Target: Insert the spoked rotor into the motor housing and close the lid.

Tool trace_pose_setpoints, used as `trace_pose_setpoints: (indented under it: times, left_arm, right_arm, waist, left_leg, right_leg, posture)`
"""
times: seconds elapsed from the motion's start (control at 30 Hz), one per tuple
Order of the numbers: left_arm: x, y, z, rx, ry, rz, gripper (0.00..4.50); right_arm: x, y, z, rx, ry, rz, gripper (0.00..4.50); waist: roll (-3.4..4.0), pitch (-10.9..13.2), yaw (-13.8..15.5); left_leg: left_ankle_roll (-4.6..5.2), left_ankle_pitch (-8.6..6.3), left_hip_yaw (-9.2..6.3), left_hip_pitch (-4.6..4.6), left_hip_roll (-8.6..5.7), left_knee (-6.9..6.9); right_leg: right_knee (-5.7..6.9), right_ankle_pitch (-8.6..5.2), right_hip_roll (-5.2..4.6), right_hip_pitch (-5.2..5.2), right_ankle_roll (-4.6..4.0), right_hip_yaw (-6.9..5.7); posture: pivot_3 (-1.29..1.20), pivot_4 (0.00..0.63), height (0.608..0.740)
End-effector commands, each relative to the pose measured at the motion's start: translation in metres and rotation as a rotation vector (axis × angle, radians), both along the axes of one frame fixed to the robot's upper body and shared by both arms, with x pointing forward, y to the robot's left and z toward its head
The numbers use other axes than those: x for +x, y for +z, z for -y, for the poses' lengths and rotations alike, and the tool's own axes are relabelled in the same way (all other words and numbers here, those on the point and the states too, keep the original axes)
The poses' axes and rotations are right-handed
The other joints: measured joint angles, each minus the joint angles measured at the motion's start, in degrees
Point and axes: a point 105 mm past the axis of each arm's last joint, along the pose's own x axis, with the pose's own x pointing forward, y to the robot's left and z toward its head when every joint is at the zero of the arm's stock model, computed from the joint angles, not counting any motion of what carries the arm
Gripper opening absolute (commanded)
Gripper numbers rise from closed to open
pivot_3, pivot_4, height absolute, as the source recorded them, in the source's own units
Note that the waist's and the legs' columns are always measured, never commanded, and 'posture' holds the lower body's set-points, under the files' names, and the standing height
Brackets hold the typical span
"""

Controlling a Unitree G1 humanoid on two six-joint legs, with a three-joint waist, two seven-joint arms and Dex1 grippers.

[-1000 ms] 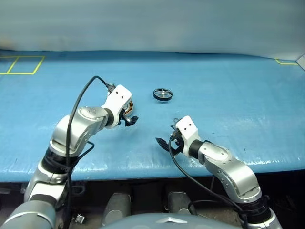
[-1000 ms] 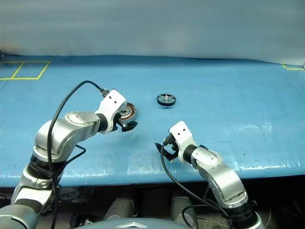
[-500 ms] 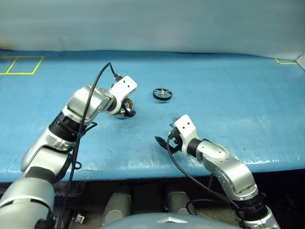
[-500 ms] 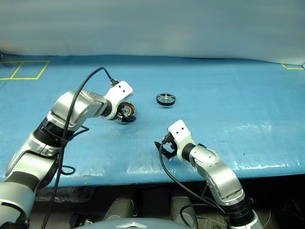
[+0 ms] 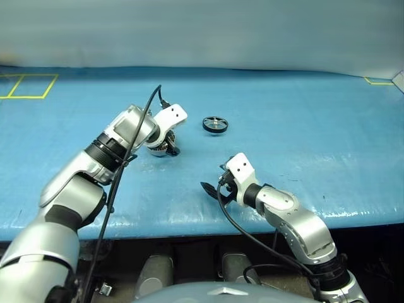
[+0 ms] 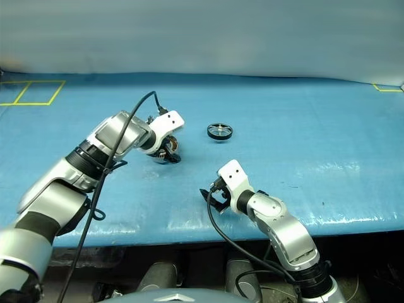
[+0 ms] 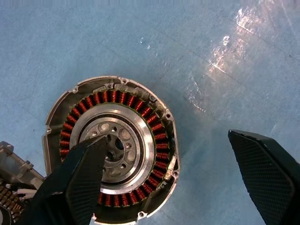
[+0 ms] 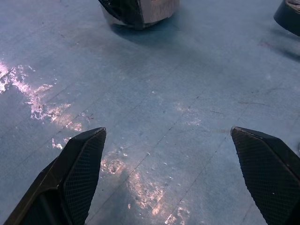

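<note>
With both pincers spread wide and empty, the left pincer (image 7: 168, 187) hovers above the motor housing (image 7: 110, 148), not yet steadying it; the spoked rotor (image 5: 215, 124) lies apart on the table (image 5: 315, 120), and the right pincer (image 8: 173, 183) waits.

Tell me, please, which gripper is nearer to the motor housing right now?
The left. The left gripper hangs open directly over the motor housing, one finger above its silvery centre. The right gripper is open too, well off toward the table's near edge.

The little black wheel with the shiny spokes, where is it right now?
In the left eye view the spoked rotor lies flat on the blue table, near the middle, just right of the left gripper and the motor housing.
</note>
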Motion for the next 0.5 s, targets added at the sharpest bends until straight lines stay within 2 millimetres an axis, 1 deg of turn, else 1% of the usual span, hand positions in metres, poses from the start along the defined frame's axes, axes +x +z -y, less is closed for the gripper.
trace_pose_setpoints:
  times: [0.03, 0.3, 0.4, 0.5]
  left_arm:
    - [0.002, 0.001, 0.004, 0.021, -0.023, 0.004, 4.48]
    - [0.0, -0.003, 0.003, 0.058, -0.026, -0.002, 4.48]
    - [-0.001, 0.002, 0.005, 0.102, -0.065, 0.04, 4.48]
    - [-0.006, 0.011, 0.009, 0.148, -0.131, 0.094, 4.48]
  right_arm:
    - [0.002, 0.011, -0.002, 0.018, 0.009, 0.05, 4.5]
    - [-0.001, 0.006, 0.001, 0.016, -0.003, 0.035, 4.5]
    - [-0.001, 0.005, 0.0, 0.017, -0.005, 0.031, 4.5]
    - [-0.001, 0.004, -0.001, 0.02, -0.005, 0.028, 4.5]
  waist:
    - [0.0, 0.0, 0.0]
    - [0.0, 0.0, -0.3]
    - [-0.02, 0.0, -0.3]
    - [-0.06, 0.1, -0.3]
  left_leg:
    - [0.0, 0.0, 0.0, 0.0, 0.0, 0.02]
    - [0.02, -0.01, -0.02, -0.01, 0.01, 0.4]
    - [0.04, -0.03, -0.02, -0.05, 0.02, 0.62]
    - [0.04, -0.03, -0.02, -0.05, 0.06, 0.72]
  right_leg:
    - [0.01, 0.0, 0.0, 0.01, 0.0, 0.0]
    - [0.31, 0.0, 0.01, 0.02, 0.01, 0.0]
    - [0.5, 0.0, -0.01, 0.0, 0.02, 0.01]
    - [0.66, -0.01, -0.03, -0.04, 0.01, 0.02]
  posture:
    - [0.0, 0.15, 0.74]
    - [0.0, 0.15, 0.74]
    - [0.0, 0.15, 0.74]
    - [0.0, 0.15, 0.74]
